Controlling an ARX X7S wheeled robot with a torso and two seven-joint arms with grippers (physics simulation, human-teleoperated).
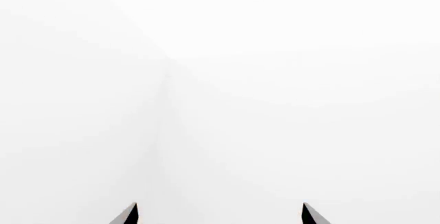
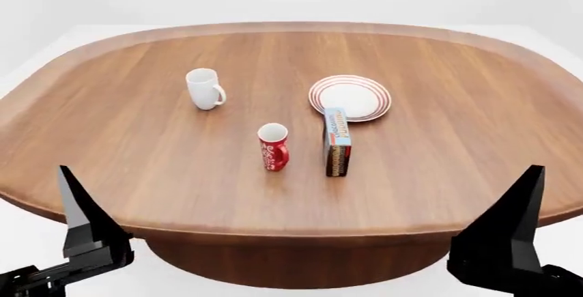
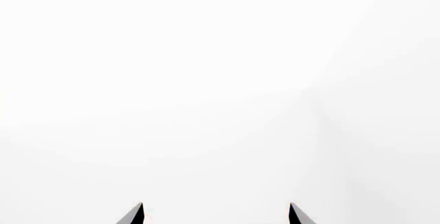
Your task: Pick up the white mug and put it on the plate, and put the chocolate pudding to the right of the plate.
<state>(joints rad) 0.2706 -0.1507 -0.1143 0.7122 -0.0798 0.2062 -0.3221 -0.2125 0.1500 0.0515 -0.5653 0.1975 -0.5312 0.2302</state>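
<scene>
On the table [image 2: 136, 174], far of both my arms: every task thing stands, none of them in my hold.
White mug [image 2: 204, 89]: upright on the far left, handle turned to the right, well apart from my left gripper [image 2: 78, 205] and far of it.
Plate [image 2: 350, 97]: far right of centre, nothing resting on it.
Pudding carton [image 2: 337, 141]: standing on edge just near of the plate, its far end at the plate's near rim; I cannot tell whether they touch.
Red cup [image 2: 273, 147]: upright just left of the carton, between the mug and the carton.
Left gripper state: two finger tips spread wide in my left wrist view [image 1: 220, 213], nothing between them.
Right gripper [image 2: 519, 215]: low at the near right, off the table's near edge; its tips also stand wide apart [image 3: 216, 213], holding nothing.
Open room: bare wood right of the plate, out to the raised rim, and a broad bare strip along the near edge.
</scene>
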